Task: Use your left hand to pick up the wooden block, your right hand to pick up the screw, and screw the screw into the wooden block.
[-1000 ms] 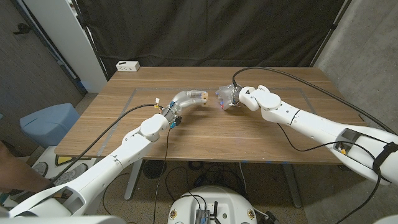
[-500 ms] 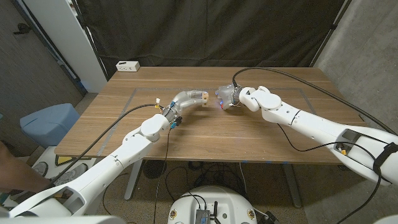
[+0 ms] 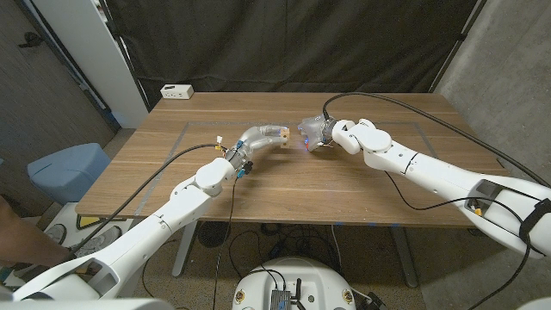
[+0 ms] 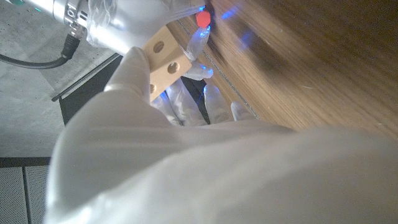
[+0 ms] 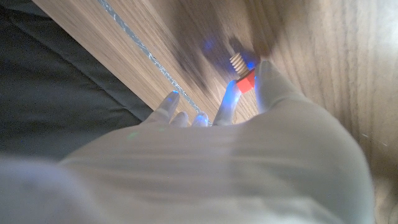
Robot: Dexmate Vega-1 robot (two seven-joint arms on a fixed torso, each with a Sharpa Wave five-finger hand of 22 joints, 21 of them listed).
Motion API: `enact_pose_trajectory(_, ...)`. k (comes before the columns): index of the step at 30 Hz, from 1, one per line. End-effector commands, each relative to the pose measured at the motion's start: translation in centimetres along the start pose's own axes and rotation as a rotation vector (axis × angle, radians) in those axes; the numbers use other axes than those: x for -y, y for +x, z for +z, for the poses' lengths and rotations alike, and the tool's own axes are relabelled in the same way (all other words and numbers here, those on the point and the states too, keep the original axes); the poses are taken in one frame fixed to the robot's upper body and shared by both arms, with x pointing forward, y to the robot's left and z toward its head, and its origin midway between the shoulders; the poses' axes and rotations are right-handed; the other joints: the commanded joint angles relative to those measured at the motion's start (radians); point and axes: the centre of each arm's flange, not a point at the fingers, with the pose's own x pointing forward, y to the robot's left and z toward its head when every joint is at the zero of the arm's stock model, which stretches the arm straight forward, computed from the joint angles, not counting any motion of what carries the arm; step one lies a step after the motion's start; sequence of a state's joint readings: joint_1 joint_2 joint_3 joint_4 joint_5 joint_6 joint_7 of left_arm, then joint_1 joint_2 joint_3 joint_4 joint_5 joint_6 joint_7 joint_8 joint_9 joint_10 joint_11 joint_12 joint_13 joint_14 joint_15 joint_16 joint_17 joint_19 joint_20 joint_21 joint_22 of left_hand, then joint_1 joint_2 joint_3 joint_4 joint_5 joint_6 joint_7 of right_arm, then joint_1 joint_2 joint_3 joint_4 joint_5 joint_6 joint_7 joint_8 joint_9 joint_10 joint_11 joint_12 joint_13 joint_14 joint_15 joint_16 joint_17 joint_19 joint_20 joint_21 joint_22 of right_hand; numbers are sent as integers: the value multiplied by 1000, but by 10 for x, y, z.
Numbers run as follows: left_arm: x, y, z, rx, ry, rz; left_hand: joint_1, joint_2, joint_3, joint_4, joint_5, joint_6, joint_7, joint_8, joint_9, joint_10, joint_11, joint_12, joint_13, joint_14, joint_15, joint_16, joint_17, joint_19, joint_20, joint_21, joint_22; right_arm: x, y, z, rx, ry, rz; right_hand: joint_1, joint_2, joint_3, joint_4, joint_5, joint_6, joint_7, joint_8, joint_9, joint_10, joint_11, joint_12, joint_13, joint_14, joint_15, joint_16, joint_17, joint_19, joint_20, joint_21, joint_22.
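Fingers of your left hand (image 3: 269,134) grip the pale drilled wooden block (image 4: 164,55), your right hand (image 3: 315,133) pinches the red-headed screw (image 5: 242,75); both are lifted, threading remains.

The head view is evenly and moderately lit from above, the table (image 3: 344,185) being shown sharply with soft shadows under the arms, while the black curtain (image 3: 293,43) behind is left dark and straight lines are bent slightly toward the edges. In the left wrist view, the left hand (image 4: 186,155) is overexposed to near white and thrown out of focus, and blue glints are cast on the wood. In the right wrist view, the right hand (image 5: 249,168) is blurred and pale, with blue glare near the screw (image 5: 242,71).
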State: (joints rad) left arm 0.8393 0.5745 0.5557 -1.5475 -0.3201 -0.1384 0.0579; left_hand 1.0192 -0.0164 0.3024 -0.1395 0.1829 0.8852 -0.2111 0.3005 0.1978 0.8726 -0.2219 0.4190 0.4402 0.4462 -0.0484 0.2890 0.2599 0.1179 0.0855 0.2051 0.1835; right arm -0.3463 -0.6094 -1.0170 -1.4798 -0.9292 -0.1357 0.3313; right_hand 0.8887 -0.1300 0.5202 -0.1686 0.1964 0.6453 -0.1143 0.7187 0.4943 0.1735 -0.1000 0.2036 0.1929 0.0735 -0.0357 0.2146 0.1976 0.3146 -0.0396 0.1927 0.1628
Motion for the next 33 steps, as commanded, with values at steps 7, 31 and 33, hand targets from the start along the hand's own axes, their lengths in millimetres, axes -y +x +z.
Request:
enact_pose_trajectory(7,4,-2,1,10,-1,-2,-14,30,-2,3,8,46,-7,9,7,6,0,15,86,-2,-117,6,3,-2,1,5,4,11,-10,0,-20,7,-37,14,3,8,2,2,12,4,18,10,19,3,7,2,13,-32,6,5,20,-25,4,2)
enact_pose_trajectory(31,4,2,2,29,-5,8,-13,31,-5,0,9,47,-7,7,8,8,0,12,88,1,-116,7,2,-2,3,5,4,34,-28,-18,-73,99,-87,12,2,11,5,2,16,7,38,22,32,7,5,2,24,-35,4,7,32,-31,1,2)
enact_pose_trajectory(33,4,3,2,31,-6,9,-13,31,-5,0,9,47,-7,7,8,9,0,12,88,0,-116,7,2,-2,2,5,4,35,-30,-21,-78,115,-92,11,1,11,5,2,13,9,39,23,32,9,4,2,25,-35,4,7,33,-31,1,2)
